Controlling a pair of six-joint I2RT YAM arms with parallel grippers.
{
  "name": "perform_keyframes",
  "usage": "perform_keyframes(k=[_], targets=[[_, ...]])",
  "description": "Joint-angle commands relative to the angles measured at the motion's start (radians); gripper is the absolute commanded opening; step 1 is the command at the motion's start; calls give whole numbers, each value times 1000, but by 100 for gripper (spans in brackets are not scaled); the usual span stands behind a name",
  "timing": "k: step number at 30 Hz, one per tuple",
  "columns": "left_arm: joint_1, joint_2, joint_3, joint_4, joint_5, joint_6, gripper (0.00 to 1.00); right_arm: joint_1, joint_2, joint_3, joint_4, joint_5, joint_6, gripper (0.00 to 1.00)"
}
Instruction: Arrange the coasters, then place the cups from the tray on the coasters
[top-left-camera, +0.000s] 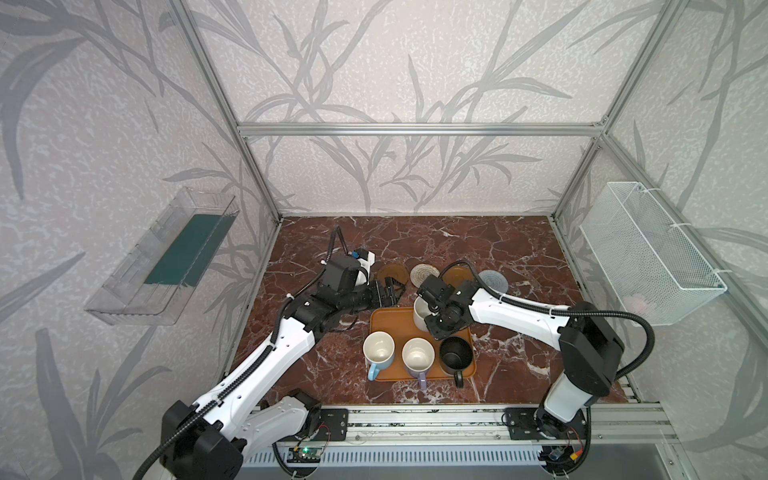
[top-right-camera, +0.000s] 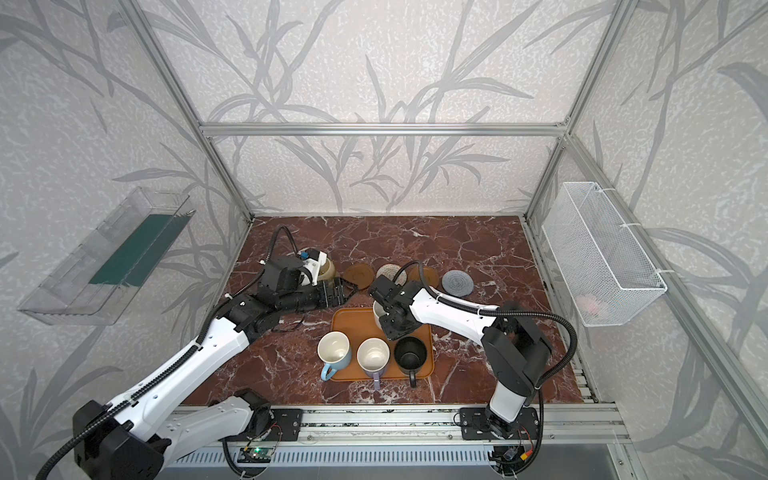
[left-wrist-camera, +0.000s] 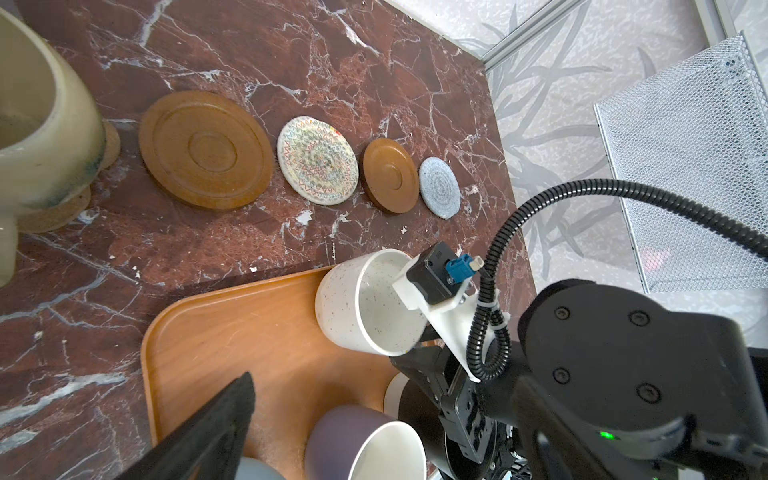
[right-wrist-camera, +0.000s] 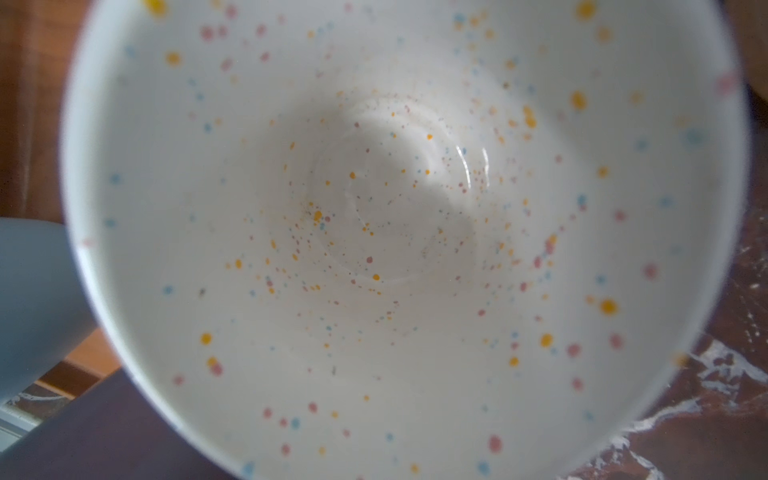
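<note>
Speckled mug (left-wrist-camera: 353, 307), tilted at the far edge of the tray (left-wrist-camera: 232, 332), is clenched in the right gripper (top-left-camera: 430, 316) while the left gripper (top-left-camera: 388, 293) gapes empty by the coasters (left-wrist-camera: 318, 160); the lift appears begun, and next comes a level carry to a bare coaster.

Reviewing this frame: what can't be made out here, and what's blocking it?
- Right gripper: its jaws and the handle of the speckled mug sit under the wrist in both top views. The right wrist view shows mainly the mug's inside.
- Cream mug: cut by the left wrist view's edge. The tan coaster lies mostly beneath it.
- Pink thing in the wire basket: blurred behind mesh in both top views.
</note>
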Motion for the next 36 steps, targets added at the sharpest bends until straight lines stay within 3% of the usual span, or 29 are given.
perform_keyframes(k=[1, 11, 21, 28, 36], targets=[[9, -40, -12, 15, -47, -27, 99, -6, -78, 16, 53, 15, 4, 0], [24, -118, -31, 79, -98, -122, 99, -5, -82, 164, -50, 62, 86, 0], [54, -83, 67, -68, -143, -101, 99, -4, 2, 381, -122, 130, 160, 0], [161, -46, 84, -61, -35, -117, 99, -5, 191, 632, -215, 110, 193, 0], [210, 18, 103, -129, -81, -91, 99, -7, 466, 1030, -421, 154, 191, 0]])
